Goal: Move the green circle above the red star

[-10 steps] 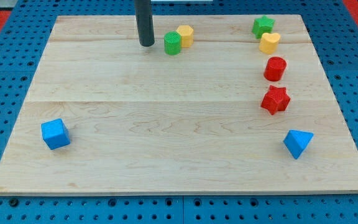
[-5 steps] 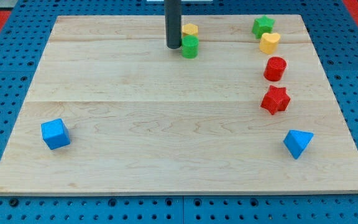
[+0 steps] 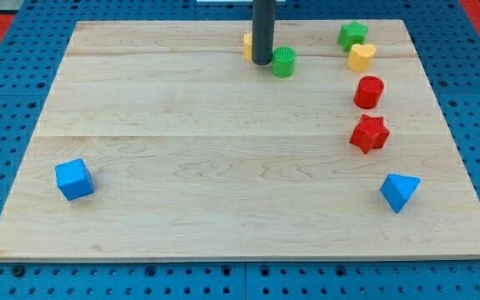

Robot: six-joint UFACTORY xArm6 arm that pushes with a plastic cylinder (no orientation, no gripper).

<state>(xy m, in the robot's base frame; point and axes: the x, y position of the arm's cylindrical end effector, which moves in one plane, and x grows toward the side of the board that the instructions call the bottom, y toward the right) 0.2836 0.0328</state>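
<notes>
The green circle (image 3: 283, 62) lies near the board's top, right of centre. My tip (image 3: 262, 62) stands right against its left side. The red star (image 3: 369, 133) lies at the view's right, well to the right of and below the green circle. A red cylinder (image 3: 369, 92) sits just above the red star. The rod partly hides a yellow block (image 3: 247, 46) behind it, so its shape cannot be made out.
A green star (image 3: 352, 35) and a yellow heart (image 3: 361, 57) sit at the top right, above the red cylinder. A blue triangle (image 3: 399, 192) lies at the lower right. A blue cube (image 3: 74, 179) lies at the lower left. The wooden board (image 3: 223, 167) rests on a blue pegboard.
My tip has moved to the right along the board's top, pushing the green circle to the right, past the yellow block. The yellow block has shifted slightly to the right; the other blocks have not moved.
</notes>
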